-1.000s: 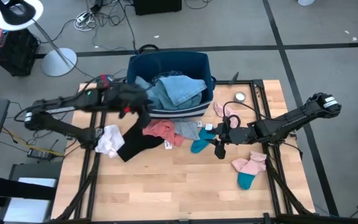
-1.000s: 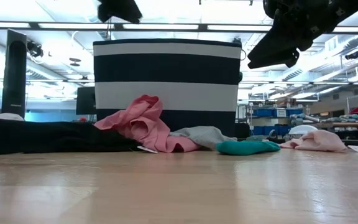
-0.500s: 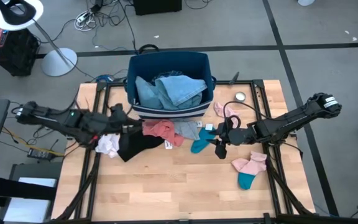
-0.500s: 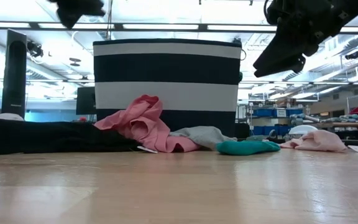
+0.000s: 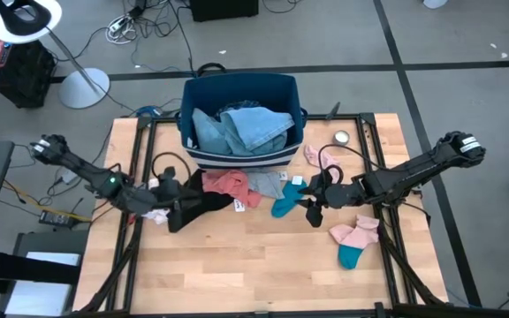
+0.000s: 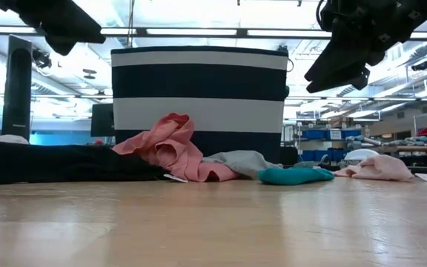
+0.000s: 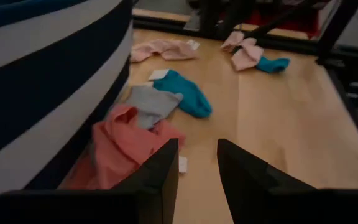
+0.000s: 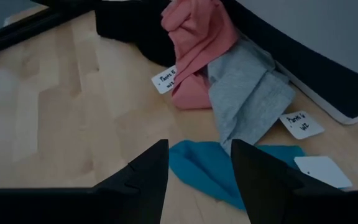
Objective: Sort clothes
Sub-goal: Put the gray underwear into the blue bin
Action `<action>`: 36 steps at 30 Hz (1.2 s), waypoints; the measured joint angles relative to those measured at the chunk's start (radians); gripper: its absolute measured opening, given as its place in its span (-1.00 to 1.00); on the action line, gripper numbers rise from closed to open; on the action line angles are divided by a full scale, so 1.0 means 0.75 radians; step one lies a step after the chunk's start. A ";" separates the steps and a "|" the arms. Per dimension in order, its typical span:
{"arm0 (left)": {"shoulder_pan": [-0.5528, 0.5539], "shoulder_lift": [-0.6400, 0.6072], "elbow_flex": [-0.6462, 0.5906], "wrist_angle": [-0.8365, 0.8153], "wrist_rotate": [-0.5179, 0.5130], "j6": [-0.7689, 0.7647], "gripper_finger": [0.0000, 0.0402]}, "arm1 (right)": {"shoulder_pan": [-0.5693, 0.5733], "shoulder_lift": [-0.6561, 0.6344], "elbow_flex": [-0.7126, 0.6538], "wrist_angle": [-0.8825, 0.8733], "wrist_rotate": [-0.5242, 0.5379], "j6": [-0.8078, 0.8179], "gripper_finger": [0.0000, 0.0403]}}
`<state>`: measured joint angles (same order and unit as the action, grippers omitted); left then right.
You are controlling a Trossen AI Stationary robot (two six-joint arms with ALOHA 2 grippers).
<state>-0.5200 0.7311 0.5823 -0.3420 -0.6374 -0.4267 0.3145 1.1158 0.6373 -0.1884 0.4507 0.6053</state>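
Grippers hover empty above clothes still strewn before the bin.
Both my pincers are spread: right gripper over the teal sock, left gripper near the coral piece. I judge the next pick is due: lower, pinch, lift to the bin, where denim lies.

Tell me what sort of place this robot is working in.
Probably a robotics lab or workshop, not a home. The wooden table stands on a bare grey floor strewn with loose cables, a ring lamp on a stand sits beside it, and the low view shows strip ceiling lights over storage shelving.
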 joint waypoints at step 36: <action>-0.122 0.002 -0.242 0.388 -0.054 -0.033 -0.42 | -0.344 1.041 0.001 1.133 -0.005 -0.290 -0.03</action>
<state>-0.6117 0.7322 0.4004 -0.0511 -0.6777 -0.4515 0.0567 1.8962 0.6380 0.6611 0.4472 0.3877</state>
